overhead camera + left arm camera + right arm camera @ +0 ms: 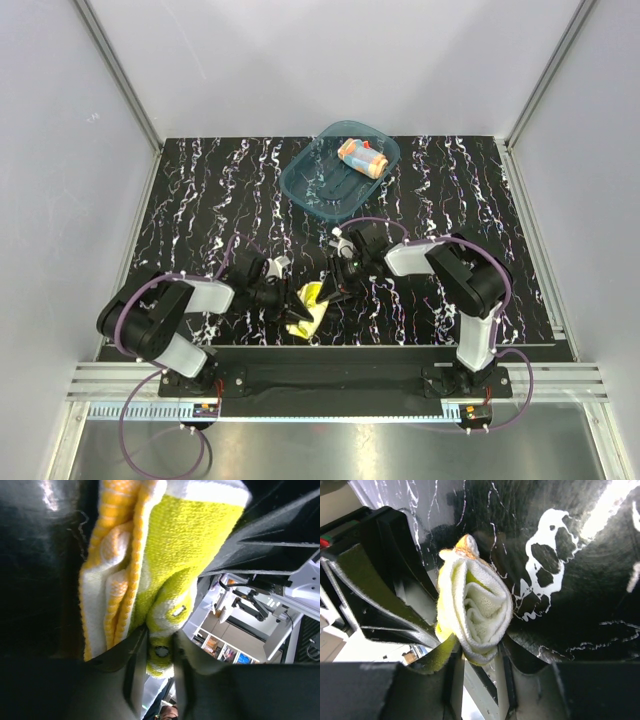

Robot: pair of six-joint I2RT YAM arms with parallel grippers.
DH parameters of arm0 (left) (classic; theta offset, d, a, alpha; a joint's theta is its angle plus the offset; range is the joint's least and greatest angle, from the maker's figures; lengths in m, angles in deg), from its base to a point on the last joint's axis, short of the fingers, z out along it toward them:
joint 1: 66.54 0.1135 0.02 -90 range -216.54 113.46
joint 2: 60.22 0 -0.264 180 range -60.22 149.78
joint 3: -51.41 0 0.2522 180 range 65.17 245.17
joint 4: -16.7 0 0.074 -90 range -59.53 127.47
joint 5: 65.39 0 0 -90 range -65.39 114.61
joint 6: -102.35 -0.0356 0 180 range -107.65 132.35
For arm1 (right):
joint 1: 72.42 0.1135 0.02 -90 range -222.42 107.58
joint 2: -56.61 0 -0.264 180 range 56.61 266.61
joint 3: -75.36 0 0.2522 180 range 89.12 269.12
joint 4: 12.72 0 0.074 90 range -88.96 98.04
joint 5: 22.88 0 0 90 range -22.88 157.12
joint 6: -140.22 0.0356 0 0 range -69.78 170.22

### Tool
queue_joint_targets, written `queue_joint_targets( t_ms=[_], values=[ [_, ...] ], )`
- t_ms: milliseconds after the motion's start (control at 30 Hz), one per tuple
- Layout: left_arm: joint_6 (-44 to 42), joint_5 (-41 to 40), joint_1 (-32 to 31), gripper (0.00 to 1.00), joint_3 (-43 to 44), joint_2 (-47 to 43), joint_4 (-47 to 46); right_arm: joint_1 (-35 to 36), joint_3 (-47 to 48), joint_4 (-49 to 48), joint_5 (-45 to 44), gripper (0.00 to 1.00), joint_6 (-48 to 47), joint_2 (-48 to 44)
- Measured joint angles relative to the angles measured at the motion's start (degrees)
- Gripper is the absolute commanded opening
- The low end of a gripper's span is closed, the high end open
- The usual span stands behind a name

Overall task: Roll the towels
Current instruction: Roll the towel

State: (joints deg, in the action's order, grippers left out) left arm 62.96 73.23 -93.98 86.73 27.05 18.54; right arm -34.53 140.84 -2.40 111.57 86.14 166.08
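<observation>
The bright yellow towel (307, 308) lies partly rolled near the table's front edge, between my two grippers. My left gripper (285, 296) is shut on one end of it; in the left wrist view the yellow towel (185, 545) runs down into that gripper (161, 650), pinched between both fingers. My right gripper (335, 285) is shut on the other end. In the right wrist view the towel's spiral roll (480, 605) sits between the fingers of the right gripper (482, 660). The light blue towel with orange dots (362, 157) lies rolled up inside the teal tub.
The teal translucent tub (300, 190) stands at the back centre of the black marbled table (200, 200). Grey walls and a metal frame close in the table on three sides. Both arms meet close together at the front centre.
</observation>
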Motion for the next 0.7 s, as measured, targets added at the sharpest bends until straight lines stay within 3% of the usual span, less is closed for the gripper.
queue_joint_targets(
  t_ms=[167, 433, 700],
  values=[
    [-2.82, -3.76, -0.28, 0.41, 1.49, -3.43, 6.47, 0.55, 0.79, 5.20, -3.65, 0.22, -0.35, -2.01],
    [-8.59, -16.35, -5.05, 0.43, 7.34, -10.47, 20.85, 1.03, 4.22, 16.76, -9.94, 0.21, -2.16, -4.33],
    [-12.63, -35.65, -17.07, 0.43, 19.15, -18.38, 37.79, 2.14, 7.37, 24.68, -14.84, 0.19, -3.45, -4.87]
  ],
)
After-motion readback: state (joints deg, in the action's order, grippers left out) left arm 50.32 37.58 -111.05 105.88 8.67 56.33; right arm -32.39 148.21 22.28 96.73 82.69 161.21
